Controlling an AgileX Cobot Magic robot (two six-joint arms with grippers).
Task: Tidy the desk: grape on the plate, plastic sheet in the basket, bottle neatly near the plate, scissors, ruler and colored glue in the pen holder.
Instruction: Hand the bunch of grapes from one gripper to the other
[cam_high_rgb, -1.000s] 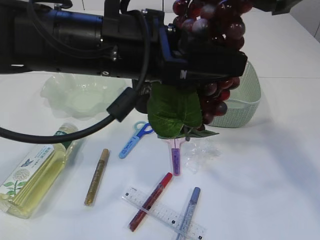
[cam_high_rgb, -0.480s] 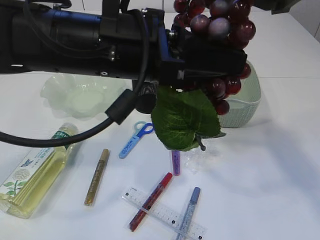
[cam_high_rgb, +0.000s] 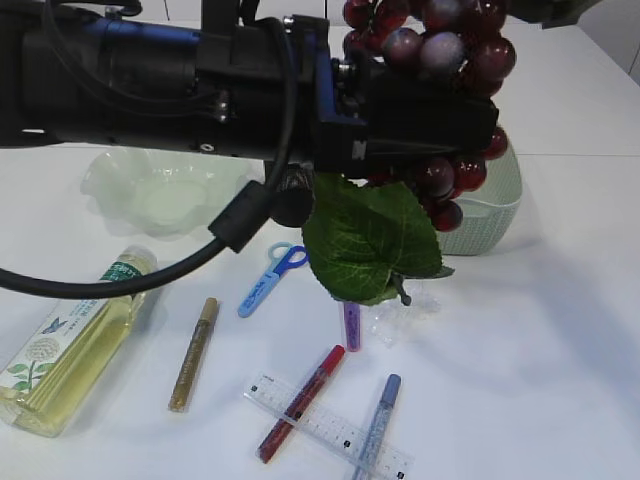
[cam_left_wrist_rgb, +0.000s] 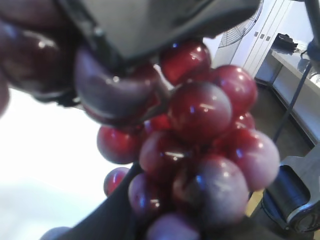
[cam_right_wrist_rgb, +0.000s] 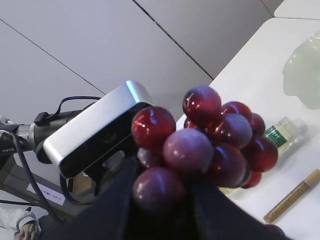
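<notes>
Clamping the grape bunch (cam_high_rgb: 440, 60), the left hand (cam_high_rgb: 440, 125) has lifted its leaf (cam_high_rgb: 370, 240) clear.

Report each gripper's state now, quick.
Left gripper: closed on the bunch of dark red grapes, held high above the white table.
Right gripper: fingers around the same bunch; grip cannot be told.

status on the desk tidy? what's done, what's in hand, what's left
Done: nothing placed; the plate is bare. In hand: the grape bunch, airborne, gripped by the left claw. Left: bottle, scissors, ruler and glue pens lie on the table; plastic sheet outside the basket.
</notes>
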